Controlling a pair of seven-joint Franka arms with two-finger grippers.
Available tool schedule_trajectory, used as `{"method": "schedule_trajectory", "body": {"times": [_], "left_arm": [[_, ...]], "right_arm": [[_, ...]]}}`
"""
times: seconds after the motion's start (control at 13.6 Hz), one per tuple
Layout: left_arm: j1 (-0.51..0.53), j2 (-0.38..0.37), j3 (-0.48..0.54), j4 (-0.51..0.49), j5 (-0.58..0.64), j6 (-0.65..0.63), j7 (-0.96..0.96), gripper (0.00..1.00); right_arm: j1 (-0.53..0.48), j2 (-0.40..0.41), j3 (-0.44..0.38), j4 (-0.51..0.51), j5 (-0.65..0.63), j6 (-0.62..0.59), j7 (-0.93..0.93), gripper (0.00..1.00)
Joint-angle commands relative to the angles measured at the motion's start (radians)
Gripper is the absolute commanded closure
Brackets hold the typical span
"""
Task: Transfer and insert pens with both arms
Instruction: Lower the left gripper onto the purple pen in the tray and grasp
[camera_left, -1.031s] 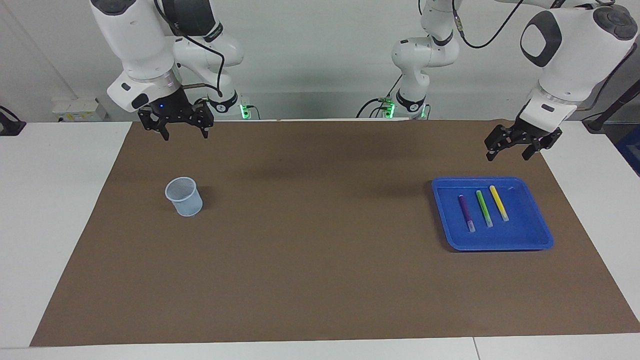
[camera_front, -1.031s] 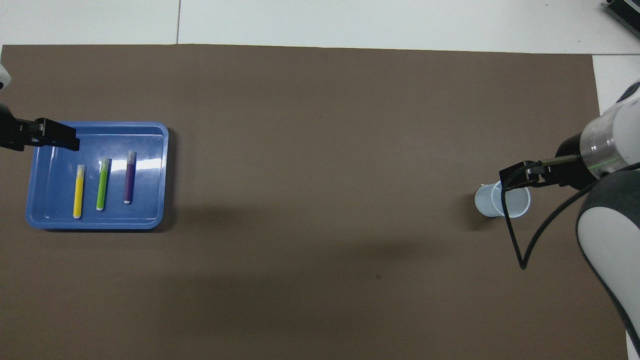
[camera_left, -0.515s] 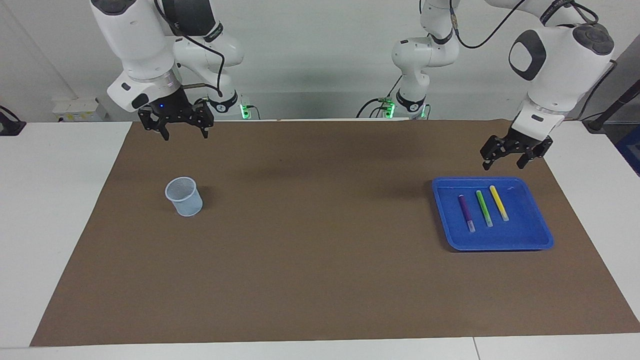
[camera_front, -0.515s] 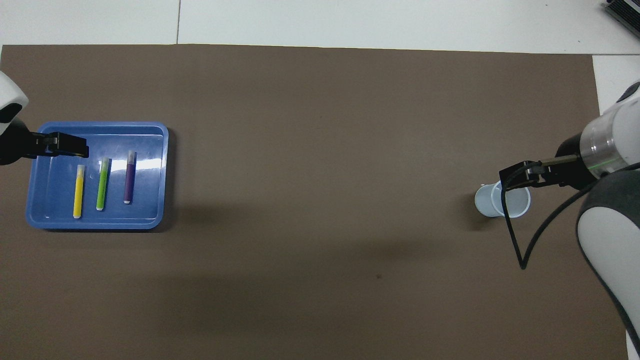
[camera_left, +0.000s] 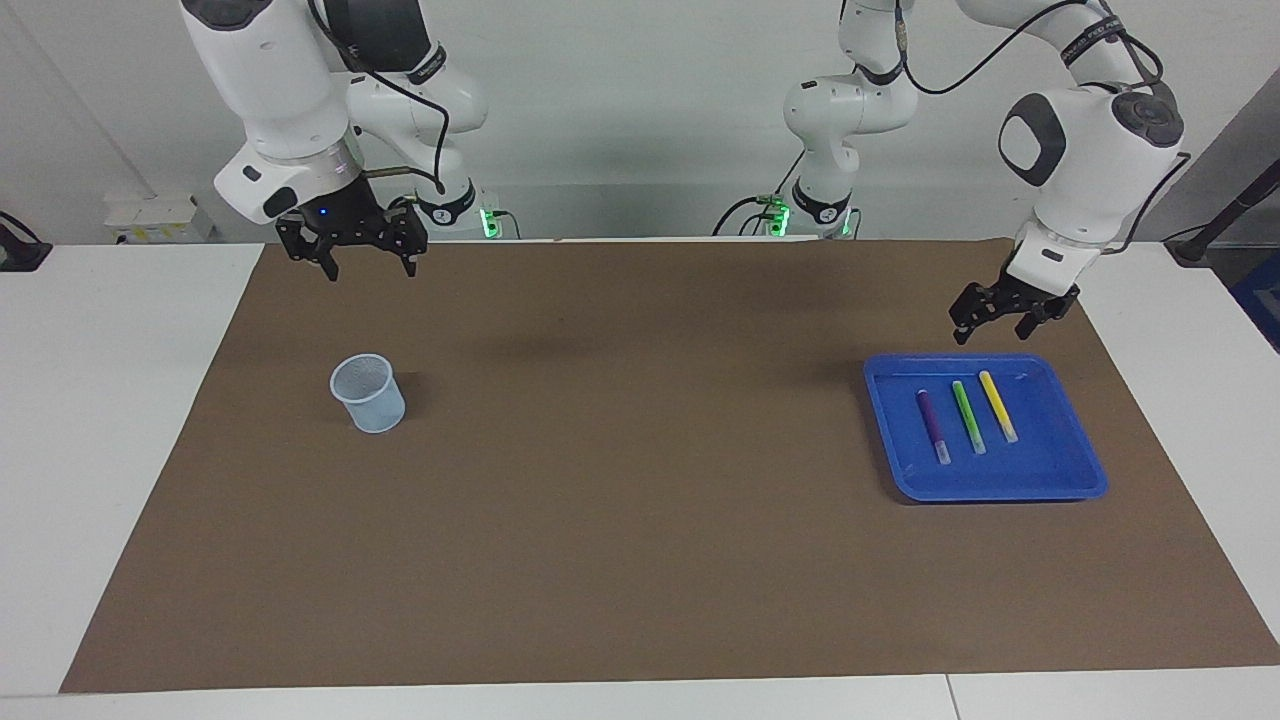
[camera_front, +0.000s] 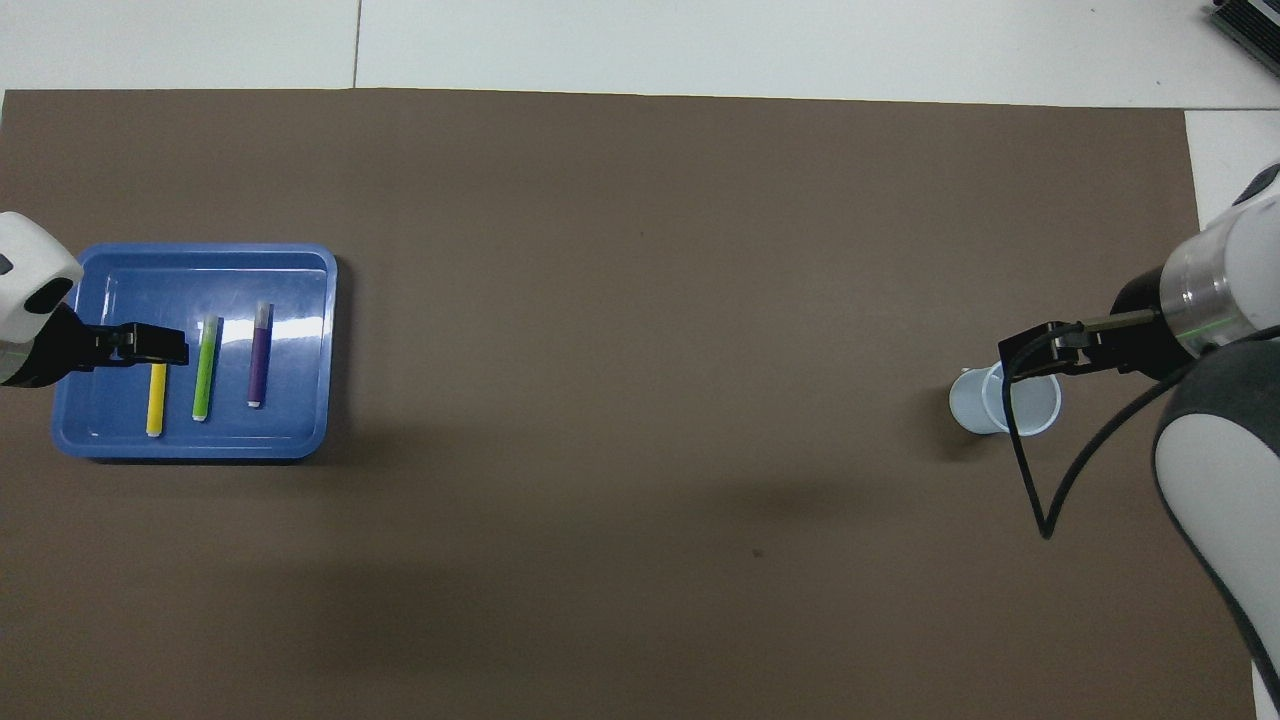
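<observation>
Three pens lie side by side in the tray (camera_left: 1070, 470), apart from each other: purple (camera_left: 932, 424), green (camera_left: 968, 416) and yellow (camera_left: 997, 405), yellow toward the left arm's end. They look light, stiff and smooth, likely to roll, so mid-barrel seems the best hold. There is one tray and one cup (camera_left: 369, 393), well apart from it toward the right arm's end. The left gripper (camera_left: 1008, 312), jaws wide and empty, hangs high over the tray. The right gripper (camera_left: 352, 248), also wide and empty, waits.
</observation>
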Motion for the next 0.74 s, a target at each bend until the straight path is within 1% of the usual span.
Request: {"method": "schedule_trajectory", "body": {"times": [0.0, 0.15, 0.37, 0.52, 0.66], "left_arm": [[0.007, 0.004, -0.001, -0.058, -0.013, 0.08, 0.0, 0.0], [0.007, 0.015, -0.001, -0.121, -0.013, 0.175, -0.001, 0.0], [0.007, 0.056, -0.001, -0.132, -0.013, 0.223, 0.0, 0.0], [0.002, 0.078, -0.002, -0.159, -0.013, 0.279, -0.007, 0.0], [-0.004, 0.118, -0.001, -0.169, -0.013, 0.333, -0.007, 0.0]], "right_arm": [[-0.007, -0.005, -0.002, -0.005, 0.019, -0.002, 0.005, 0.0], [-0.007, -0.005, -0.002, -0.005, 0.019, -0.002, 0.006, 0.0], [-0.008, -0.005, -0.002, -0.005, 0.019, -0.002, 0.005, 0.0], [-0.008, -0.005, -0.002, -0.005, 0.019, -0.002, 0.006, 0.0], [-0.013, -0.005, -0.003, -0.005, 0.019, -0.002, 0.003, 0.0]]}}
